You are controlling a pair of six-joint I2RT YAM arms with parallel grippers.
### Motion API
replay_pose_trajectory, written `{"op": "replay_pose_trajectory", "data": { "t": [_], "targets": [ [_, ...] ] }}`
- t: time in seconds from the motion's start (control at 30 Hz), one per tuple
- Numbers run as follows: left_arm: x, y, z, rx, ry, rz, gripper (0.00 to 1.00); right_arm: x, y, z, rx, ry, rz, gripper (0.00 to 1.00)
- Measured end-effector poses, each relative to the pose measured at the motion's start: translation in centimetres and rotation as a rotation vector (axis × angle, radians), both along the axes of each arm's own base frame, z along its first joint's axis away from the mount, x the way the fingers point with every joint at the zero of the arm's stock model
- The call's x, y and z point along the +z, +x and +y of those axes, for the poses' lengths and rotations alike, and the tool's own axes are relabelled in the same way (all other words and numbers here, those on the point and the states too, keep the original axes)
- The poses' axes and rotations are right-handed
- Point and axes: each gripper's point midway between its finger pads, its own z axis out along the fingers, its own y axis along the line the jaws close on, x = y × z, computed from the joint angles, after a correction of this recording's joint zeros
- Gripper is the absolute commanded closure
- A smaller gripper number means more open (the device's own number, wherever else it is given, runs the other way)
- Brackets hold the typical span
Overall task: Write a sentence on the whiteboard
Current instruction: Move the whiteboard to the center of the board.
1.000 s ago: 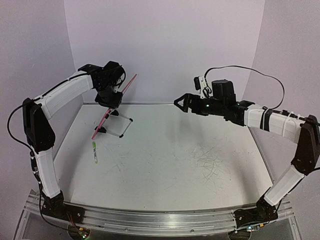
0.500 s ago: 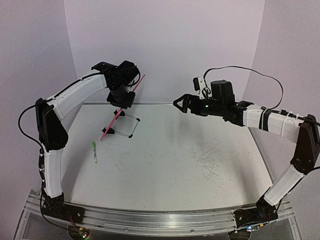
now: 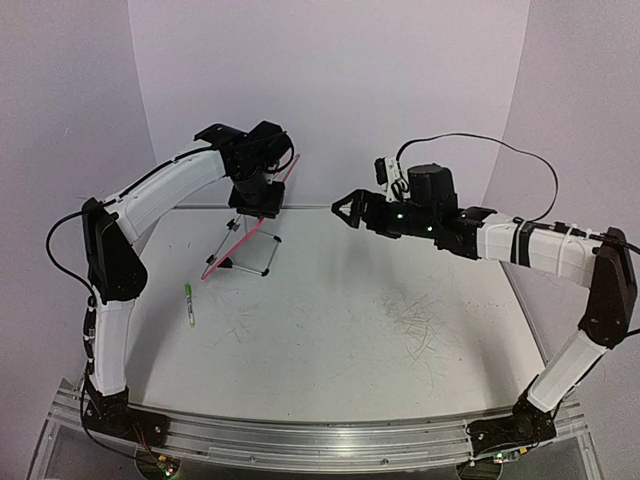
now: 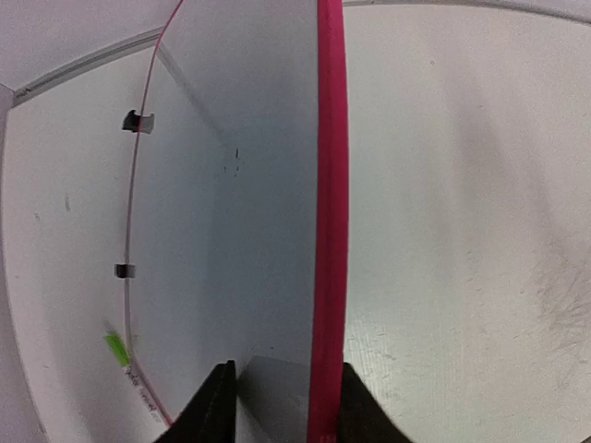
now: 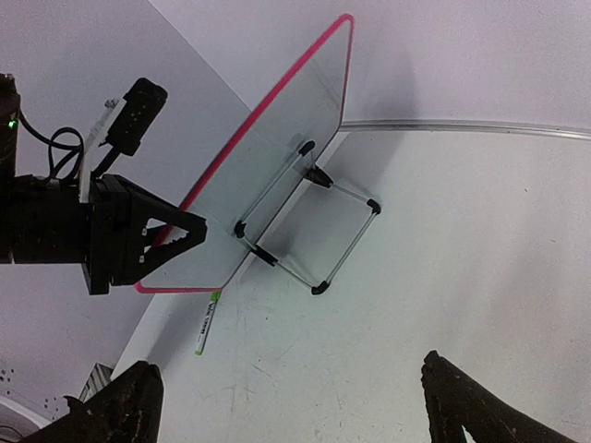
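Left end effector (image 4: 286,408) is up at the whiteboard (image 5: 277,157), straddling its pink-rimmed edge. At the bottom of the left wrist view, 1 finger (image 4: 214,406) sits over the pale face and the other sits behind the rim. I cannot tell whether those fingers press on the board or only bracket it.

The board stands tilted on its silver wire stand (image 5: 342,245), and the stand's base rests on the table (image 3: 350,400). In the overhead view the board is upper left of centre, edge-on, so it shows as just 1 thin pink diagonal line. The left wrist view shows a few tiny dark specks on its face.

A green marker (image 3: 189,303) lies flat on the table below and to the left of the stand, clear of it.

Over in the upper middle of the overhead frame, the right end effector (image 3: 342,207) hovers above the table, pointing toward the board from the right and well apart from it. Its 2 fingers are spread wide with nothing between them. Its own camera looks at the back of the board and the stand. Grey scratch marks (image 3: 420,325) show on the table right of centre.
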Motion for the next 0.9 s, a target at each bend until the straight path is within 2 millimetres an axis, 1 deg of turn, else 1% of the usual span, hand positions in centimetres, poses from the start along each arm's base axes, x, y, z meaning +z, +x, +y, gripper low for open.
{"op": "replay_pose_trajectory", "data": {
  "t": [0.07,0.17,0.27,0.37,0.47,0.57,0.63,0.7,0.77,0.83,0.9],
  "targets": [
    [0.4,-0.2,-1.6,-0.022,-0.064,0.0,0.46,-0.1,-0.2,0.7,-0.016,0.013,0.011,0.02],
    [1.4,-0.7,-4.0,-0.068,-0.14,-0.013,0.38,-0.2,-1.0,2.2,-0.032,0.047,0.009,0.02],
    [2.5,-0.8,-5.5,-0.103,-0.187,-0.042,0.32,-0.4,-2.1,3.8,-0.03,0.072,0.005,0.02],
    [3.6,-0.8,-5.7,-0.117,-0.196,-0.078,0.3,-0.6,-3.1,5.8,-0.024,0.093,-0.003,0.02],
    [5.2,-0.3,-4.6,-0.104,-0.202,-0.124,0.3,-1.0,-3.5,7.8,-0.021,0.107,-0.001,0.02],
    [6.4,0.2,-2.0,-0.061,-0.201,-0.158,0.28,-1.5,-2.8,10.2,-0.034,0.132,0.021,0.02],
    [7.1,0.8,0.7,-0.016,-0.196,-0.178,0.27,-2.1,-2.0,11.2,-0.05,0.146,0.044,0.02],
    [7.7,1.5,3.6,0.034,-0.192,-0.196,0.25,-2.6,-1.4,12.1,-0.065,0.152,0.057,0.02],
    [8.2,2.3,7.0,0.098,-0.187,-0.215,0.23,-2.9,-0.7,12.8,-0.08,0.155,0.054,0.02],
    [8.7,3.3,10.6,0.164,-0.184,-0.242,0.22,-3.1,-0.5,13.9,-0.088,0.155,0.049,0.02],
    [8.8,3.9,13.9,0.225,-0.188,-0.266,0.22,-3.0,-0.8,15.3,-0.08,0.162,0.04,0.02]
  ]
}}
